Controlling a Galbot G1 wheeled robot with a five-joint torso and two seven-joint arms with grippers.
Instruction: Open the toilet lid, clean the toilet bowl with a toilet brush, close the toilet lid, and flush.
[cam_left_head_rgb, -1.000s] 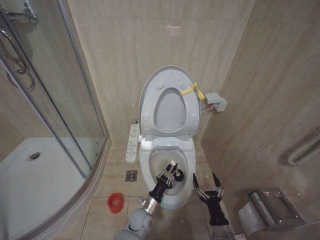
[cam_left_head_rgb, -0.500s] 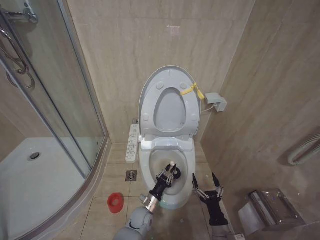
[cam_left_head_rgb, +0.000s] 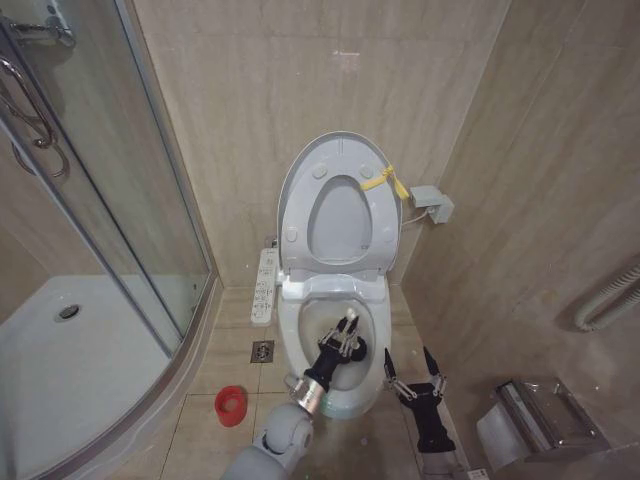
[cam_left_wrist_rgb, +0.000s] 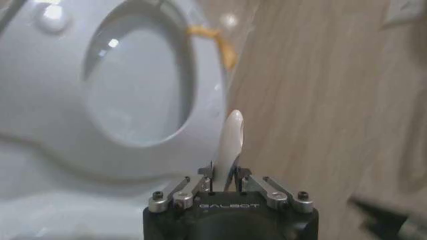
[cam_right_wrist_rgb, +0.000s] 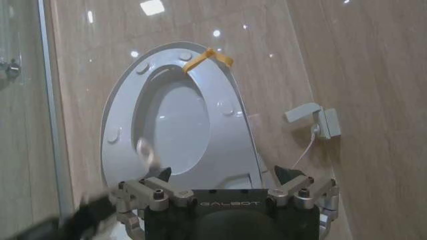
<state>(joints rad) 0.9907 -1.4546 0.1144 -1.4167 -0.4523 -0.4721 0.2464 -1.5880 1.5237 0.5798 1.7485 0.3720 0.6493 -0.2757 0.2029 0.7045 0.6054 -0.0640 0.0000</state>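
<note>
toilet brush (cam_left_head_rgb: 349, 322) | bristle head hidden | left tool (cam_left_head_rgb: 343, 347) covers

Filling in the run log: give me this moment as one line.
stage: scrubbing | left gripper: shut on toilet brush, over toilet bowl | right gripper: open, idle beside bowl | toilet lid: raised

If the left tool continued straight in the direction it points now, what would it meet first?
Most likely the raised toilet seat. The left tool, shut on the toilet brush handle, points over the toilet bowl toward the upright seat and toilet lid, though depth is uncertain.
</note>
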